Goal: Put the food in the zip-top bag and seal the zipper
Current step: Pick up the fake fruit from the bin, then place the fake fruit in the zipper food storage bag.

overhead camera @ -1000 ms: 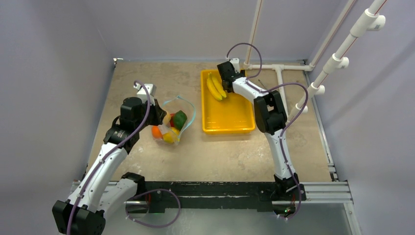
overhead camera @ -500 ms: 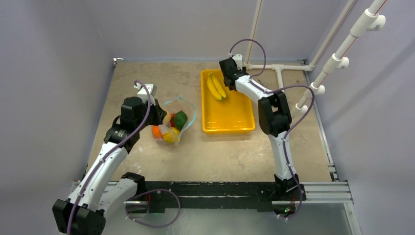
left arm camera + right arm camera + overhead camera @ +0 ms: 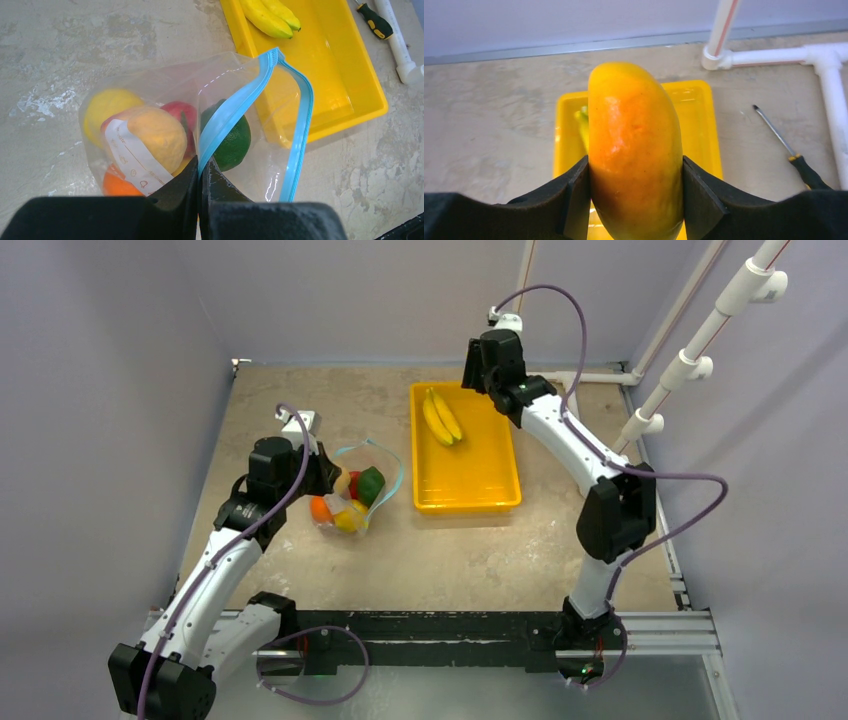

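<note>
Left gripper point(image 3: 200, 172) clamps the teal-blue zipper strip point(image 3: 235, 110), holding the clear floppy plastic bag point(image 3: 150, 85) open just ahead. Right gripper point(image 3: 634, 175) squeezes an orange toy mango point(image 3: 634, 135), ready for bagging.

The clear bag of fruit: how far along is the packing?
Several fruits, including the avocado, already sit in the bag. The left fingers pinch the zipper, holding the mouth open, while the right fingers grip the mango near the tray. Still to do: bag the mango and the bananas lying in the tray, then seal the zipper.
</note>
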Action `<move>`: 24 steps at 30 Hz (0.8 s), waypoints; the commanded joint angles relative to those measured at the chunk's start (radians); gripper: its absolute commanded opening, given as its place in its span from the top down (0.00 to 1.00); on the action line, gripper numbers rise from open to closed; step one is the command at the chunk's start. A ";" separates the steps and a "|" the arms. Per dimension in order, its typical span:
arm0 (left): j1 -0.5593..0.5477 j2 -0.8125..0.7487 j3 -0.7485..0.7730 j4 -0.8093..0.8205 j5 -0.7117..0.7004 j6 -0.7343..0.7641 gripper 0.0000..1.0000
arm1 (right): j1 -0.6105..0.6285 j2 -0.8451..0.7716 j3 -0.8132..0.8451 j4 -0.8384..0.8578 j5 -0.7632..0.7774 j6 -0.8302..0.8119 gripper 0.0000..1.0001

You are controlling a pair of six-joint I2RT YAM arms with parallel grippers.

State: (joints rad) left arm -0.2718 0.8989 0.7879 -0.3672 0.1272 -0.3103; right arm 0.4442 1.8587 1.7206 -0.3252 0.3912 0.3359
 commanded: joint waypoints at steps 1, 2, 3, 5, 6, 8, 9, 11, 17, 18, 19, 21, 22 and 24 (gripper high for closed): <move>-0.006 0.000 0.003 0.030 0.012 0.016 1.00 | 0.023 -0.133 -0.087 0.056 -0.198 -0.042 0.88; -0.006 0.000 0.005 0.031 0.012 0.015 1.00 | 0.028 -0.165 -0.111 0.070 -0.238 -0.050 0.88; -0.006 0.000 0.004 0.031 0.012 0.016 1.00 | 0.034 -0.193 -0.137 0.081 -0.279 -0.058 0.88; -0.006 -0.004 0.004 0.030 0.009 0.016 1.00 | 0.045 -0.245 -0.176 0.095 -0.356 -0.073 0.89; -0.006 -0.006 0.005 0.030 0.008 0.017 1.00 | 0.053 -0.269 -0.191 0.096 -0.383 -0.080 0.89; -0.006 -0.010 0.004 0.029 0.005 0.017 1.00 | 0.072 -0.304 -0.213 0.094 -0.424 -0.094 0.89; -0.006 -0.010 0.004 0.030 0.004 0.017 1.00 | 0.082 -0.319 -0.219 0.089 -0.440 -0.102 0.89; -0.006 -0.012 0.005 0.029 0.004 0.017 1.00 | 0.109 -0.339 -0.230 0.081 -0.466 -0.119 0.89; -0.006 -0.019 0.004 0.025 -0.001 0.016 1.00 | 0.195 -0.352 -0.247 0.030 -0.494 -0.163 0.88; -0.006 -0.020 0.003 0.025 -0.003 0.016 1.00 | 0.211 -0.353 -0.251 0.022 -0.498 -0.166 0.88; -0.006 -0.023 0.003 0.025 -0.003 0.016 1.00 | 0.227 -0.357 -0.255 0.018 -0.506 -0.167 0.87; -0.006 -0.023 0.003 0.024 -0.002 0.016 1.00 | 0.250 -0.367 -0.273 0.018 -0.536 -0.170 0.86; -0.006 -0.023 0.003 0.023 -0.001 0.016 1.00 | 0.262 -0.374 -0.281 0.019 -0.547 -0.170 0.85; -0.006 -0.024 0.001 0.023 -0.001 0.016 1.00 | 0.288 -0.389 -0.297 0.015 -0.570 -0.172 0.85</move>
State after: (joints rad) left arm -0.2718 0.8932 0.7879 -0.3676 0.1265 -0.3103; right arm 0.6918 1.5280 1.4467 -0.3016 -0.1066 0.1936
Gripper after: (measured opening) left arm 0.002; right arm 0.581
